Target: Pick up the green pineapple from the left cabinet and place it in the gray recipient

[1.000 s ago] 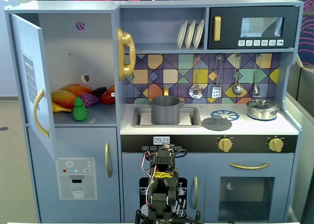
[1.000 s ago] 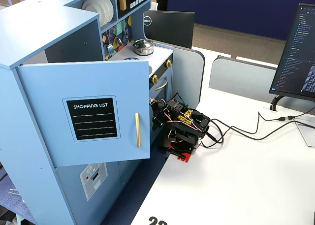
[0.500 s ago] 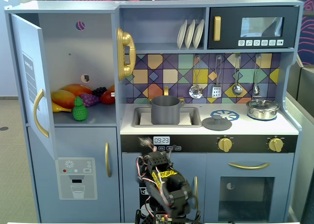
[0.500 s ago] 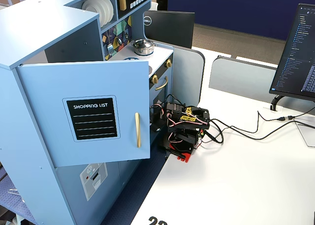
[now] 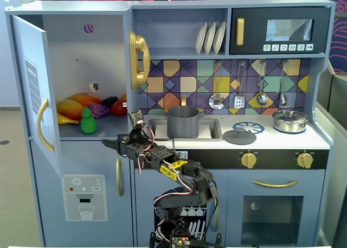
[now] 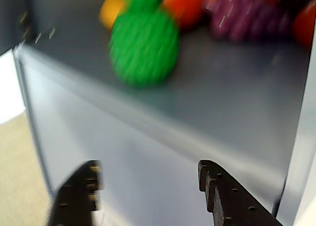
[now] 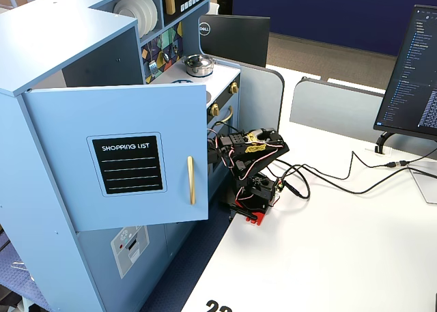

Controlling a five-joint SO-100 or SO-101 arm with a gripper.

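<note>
The green pineapple (image 5: pixel 88 121) stands upright at the front of the shelf in the left cabinet (image 5: pixel 81 52), whose blue door (image 5: pixel 32 96) is swung open. In the wrist view the pineapple (image 6: pixel 144 43) is ahead and above the jaws, blurred. My gripper (image 5: pixel 111 144) is open and empty, just below the shelf's front edge and a little right of the pineapple. It also shows in the wrist view (image 6: pixel 148 179), with both black fingers (image 6: pixel 222 196) set wide apart. The gray recipient (image 5: pixel 183 121) sits in the sink, right of the cabinet. In the side fixed view the door (image 7: pixel 116 162) hides the gripper and pineapple.
Behind the pineapple lie an orange-yellow mango (image 5: pixel 73 107), purple grapes (image 5: pixel 99 109) and a red fruit (image 5: pixel 119 107). A gray lid (image 5: pixel 239 137) and a shiny silver lidded pot (image 5: pixel 290 120) sit on the counter. A gold phone (image 5: pixel 138 58) hangs beside the cabinet opening.
</note>
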